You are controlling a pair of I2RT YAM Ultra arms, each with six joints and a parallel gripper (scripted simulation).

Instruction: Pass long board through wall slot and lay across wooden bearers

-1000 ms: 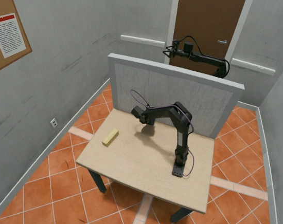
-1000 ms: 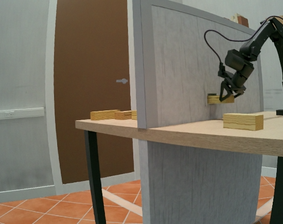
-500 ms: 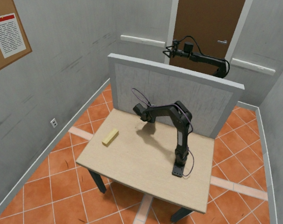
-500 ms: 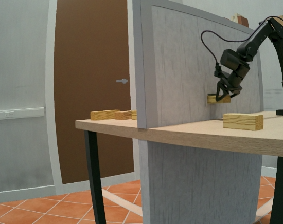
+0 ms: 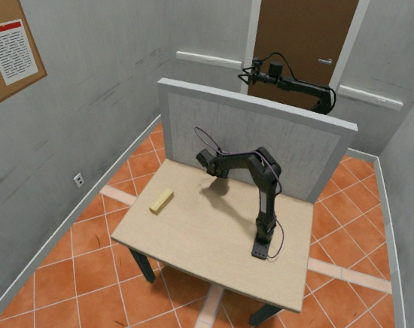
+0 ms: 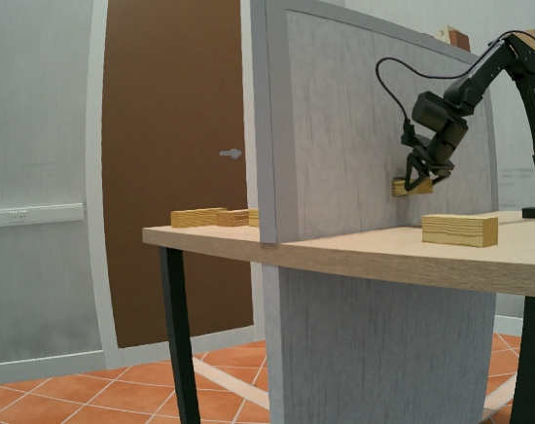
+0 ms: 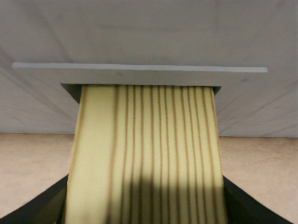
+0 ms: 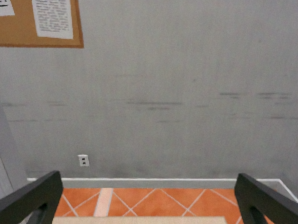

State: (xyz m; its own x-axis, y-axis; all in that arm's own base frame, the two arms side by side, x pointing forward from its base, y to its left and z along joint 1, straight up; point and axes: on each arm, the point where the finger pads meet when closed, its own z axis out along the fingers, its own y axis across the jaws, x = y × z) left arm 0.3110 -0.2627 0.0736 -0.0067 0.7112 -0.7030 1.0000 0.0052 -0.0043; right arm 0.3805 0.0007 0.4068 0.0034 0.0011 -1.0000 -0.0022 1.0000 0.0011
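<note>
The long board is level, with its far end in the slot of the grey panel wall. My left gripper is shut on the board's near part, just in front of the wall and above the table. My right gripper is open and empty, raised high on the other side of the wall. Wooden blocks lie on the table there; I cannot tell bearers from offcuts. The board's part beyond the wall is hidden.
On the left arm's side, a short wooden block lies on the table, apart from the wall. The wall hides most of the far table top in the top view. The wall's top edge stands below the raised right arm.
</note>
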